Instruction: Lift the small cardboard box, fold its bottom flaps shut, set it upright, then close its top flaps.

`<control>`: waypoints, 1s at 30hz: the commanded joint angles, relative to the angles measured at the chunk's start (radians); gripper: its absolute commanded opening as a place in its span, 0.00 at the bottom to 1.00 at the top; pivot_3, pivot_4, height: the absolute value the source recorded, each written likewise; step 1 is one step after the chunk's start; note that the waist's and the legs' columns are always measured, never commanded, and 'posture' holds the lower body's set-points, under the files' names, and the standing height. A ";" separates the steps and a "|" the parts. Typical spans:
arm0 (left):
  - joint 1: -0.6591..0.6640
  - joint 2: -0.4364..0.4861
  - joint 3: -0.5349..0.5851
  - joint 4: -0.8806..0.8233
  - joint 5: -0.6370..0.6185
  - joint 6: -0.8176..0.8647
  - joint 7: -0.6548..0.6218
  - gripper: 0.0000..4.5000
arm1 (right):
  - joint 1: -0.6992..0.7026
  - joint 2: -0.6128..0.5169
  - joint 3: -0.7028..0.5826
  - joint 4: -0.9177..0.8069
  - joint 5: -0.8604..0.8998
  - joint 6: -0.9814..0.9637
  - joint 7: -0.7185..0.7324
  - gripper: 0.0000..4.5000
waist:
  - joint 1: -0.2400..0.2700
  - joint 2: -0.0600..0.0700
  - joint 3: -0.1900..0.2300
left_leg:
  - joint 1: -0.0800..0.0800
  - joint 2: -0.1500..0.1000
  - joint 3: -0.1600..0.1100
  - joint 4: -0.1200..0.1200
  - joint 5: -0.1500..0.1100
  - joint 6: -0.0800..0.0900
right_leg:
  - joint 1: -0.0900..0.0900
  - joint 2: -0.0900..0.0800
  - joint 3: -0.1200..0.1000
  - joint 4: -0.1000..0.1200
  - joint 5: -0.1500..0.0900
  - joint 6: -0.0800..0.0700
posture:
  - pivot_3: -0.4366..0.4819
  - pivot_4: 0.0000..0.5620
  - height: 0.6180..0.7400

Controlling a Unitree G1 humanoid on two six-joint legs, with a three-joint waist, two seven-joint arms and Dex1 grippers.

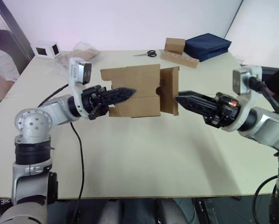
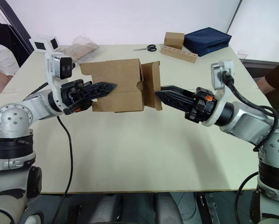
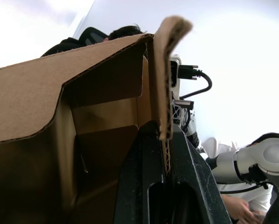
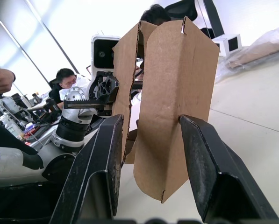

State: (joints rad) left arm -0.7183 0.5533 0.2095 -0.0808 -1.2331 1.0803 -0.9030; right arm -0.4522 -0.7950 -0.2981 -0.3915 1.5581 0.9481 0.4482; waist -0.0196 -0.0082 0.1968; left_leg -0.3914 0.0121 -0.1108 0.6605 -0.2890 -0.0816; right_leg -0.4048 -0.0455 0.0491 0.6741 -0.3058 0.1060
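- nearest you, your right gripper (image 2: pixel 163 95) of two black fingers reaches in from the right with its jaws spread; in the right wrist view a folded end flap (image 4: pixel 176 102) hangs between the two fingers (image 4: pixel 97 168).
- your left gripper (image 1: pixel 130 92) comes in from the left, its black fingers pinching one wall of the plain brown corrugated cardboard box (image 1: pixel 134 91); the left wrist view shows the wall edge (image 3: pixel 163 93) clamped between them.
- the box is held in the air above the pale table (image 1: pixel 144 154), lying sideways between the two grippers, with its right-end flaps (image 1: pixel 169 91) partly open.
- farther back on the table lie black-handled scissors (image 1: pixel 150 53), a tan cube-shaped carton (image 1: pixel 175 45) on a holed wooden bar (image 1: pixel 181 59), a dark blue fabric case (image 1: pixel 207 45), and a white cube with dark square windows (image 1: pixel 46 49).
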 commanded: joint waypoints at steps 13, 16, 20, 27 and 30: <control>-0.012 -0.001 0.020 -0.024 -0.011 -0.017 -0.007 0.00 | -0.008 0.016 -0.016 -0.004 0.018 -0.018 -0.001 0.43 | 0.000 0.000 0.000 | 0.000 0.000 0.000 0.000 0.000 0.000 | 0.000 0.000 0.000 0.000 0.000 0.000 | 0.48 0.27 1.00; -0.012 -0.001 0.021 -0.025 -0.012 -0.017 -0.006 0.00 | -0.007 0.016 -0.017 -0.004 0.019 -0.019 0.000 0.29 | 0.000 0.000 0.000 | 0.000 0.000 0.000 0.000 0.000 0.000 | 0.000 0.000 0.000 0.000 0.000 0.000 | 0.48 0.27 1.00; -0.011 -0.003 0.021 -0.025 -0.013 -0.017 -0.006 0.00 | -0.009 0.018 -0.015 -0.004 0.015 -0.020 -0.004 0.01 | 0.000 0.000 0.000 | 0.000 0.000 0.000 0.000 0.000 0.000 | 0.000 0.000 0.000 0.000 0.000 0.000 | 0.48 0.27 1.00; -0.013 -0.005 0.021 -0.024 -0.012 -0.018 -0.006 0.00 | -0.009 0.017 -0.010 -0.011 0.005 -0.020 -0.006 0.01 | 0.000 0.000 0.000 | 0.000 0.000 0.000 0.000 0.000 0.000 | 0.000 0.000 0.000 0.000 0.000 0.000 | 0.48 0.27 1.00; -0.015 -0.008 0.020 -0.023 -0.012 -0.019 -0.003 0.00 | -0.010 0.023 0.002 -0.018 -0.009 -0.022 -0.013 0.01 | 0.000 0.000 0.000 | 0.000 0.000 0.000 0.000 0.000 0.000 | 0.000 0.000 0.000 0.000 0.000 0.000 | 0.48 0.27 1.00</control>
State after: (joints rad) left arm -0.7183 0.5460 0.2098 -0.0813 -1.2330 1.0799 -0.9028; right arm -0.4514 -0.7776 -0.2898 -0.3876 1.5508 0.9468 0.4376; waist -0.0196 -0.0082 0.1968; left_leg -0.3914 0.0121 -0.1107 0.6604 -0.2890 -0.0817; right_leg -0.4048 -0.0454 0.0491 0.6741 -0.3058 0.1060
